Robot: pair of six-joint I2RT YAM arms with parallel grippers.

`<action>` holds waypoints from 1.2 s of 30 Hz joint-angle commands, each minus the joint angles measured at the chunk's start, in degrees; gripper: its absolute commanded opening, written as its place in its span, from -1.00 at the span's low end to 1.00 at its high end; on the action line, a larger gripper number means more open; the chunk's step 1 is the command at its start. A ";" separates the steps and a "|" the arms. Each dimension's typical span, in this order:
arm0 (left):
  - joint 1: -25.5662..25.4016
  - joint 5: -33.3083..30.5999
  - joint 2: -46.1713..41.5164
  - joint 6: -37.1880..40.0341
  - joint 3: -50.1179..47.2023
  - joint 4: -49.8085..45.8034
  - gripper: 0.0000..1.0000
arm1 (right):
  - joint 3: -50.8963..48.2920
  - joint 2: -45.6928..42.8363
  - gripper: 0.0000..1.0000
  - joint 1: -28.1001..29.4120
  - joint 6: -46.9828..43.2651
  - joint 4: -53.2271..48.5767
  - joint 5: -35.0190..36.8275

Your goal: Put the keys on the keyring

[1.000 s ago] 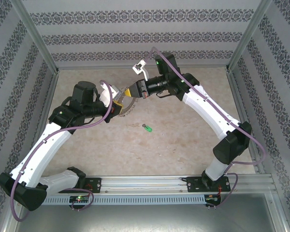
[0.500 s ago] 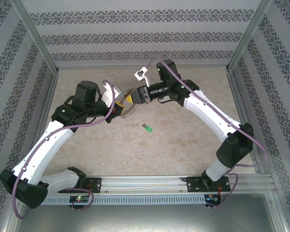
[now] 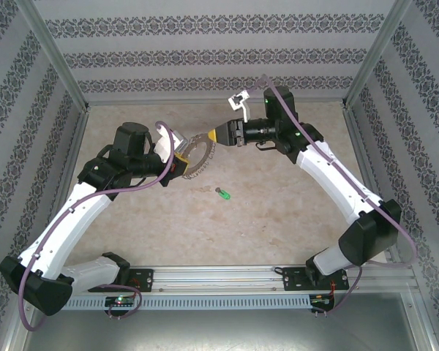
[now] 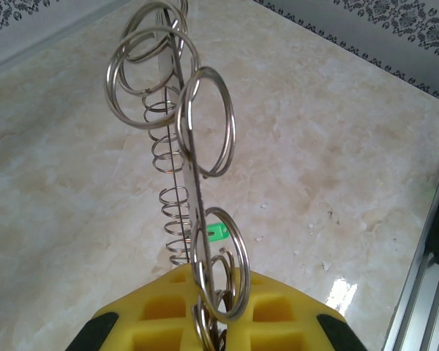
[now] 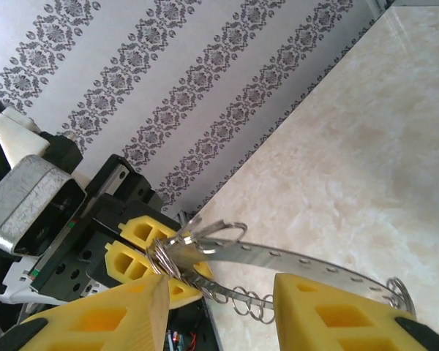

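Free room: bare desk [image 3: 293, 205] surrounds the green key [image 3: 222, 194] on every side.
Obstacle: the keyring [image 3: 198, 156], raised between left end effector [image 3: 180, 156] and right end effector [image 3: 219, 136], near the key.

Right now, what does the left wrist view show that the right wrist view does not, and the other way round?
Left wrist view: the tiny key with a bright green head, lying on the beige marbled table. Right wrist view: the right gripper, its yellow fingers apart. Both: that table, the grey patterned wall and the large flat silver metal keyring, clamped by the left gripper.
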 commanded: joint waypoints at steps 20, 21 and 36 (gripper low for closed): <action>-0.51 -9.70 0.10 4.25 0.52 -1.17 -1.00 | 13.69 9.52 -0.22 2.43 2.01 -13.44 -0.82; -0.53 -10.21 0.03 4.28 0.52 -1.18 -1.00 | 13.82 9.77 -0.22 2.31 2.59 -13.75 -0.61; -0.79 -10.23 -0.60 4.29 -0.20 -1.09 -1.00 | 17.35 14.27 -0.35 4.28 8.22 -10.59 -1.85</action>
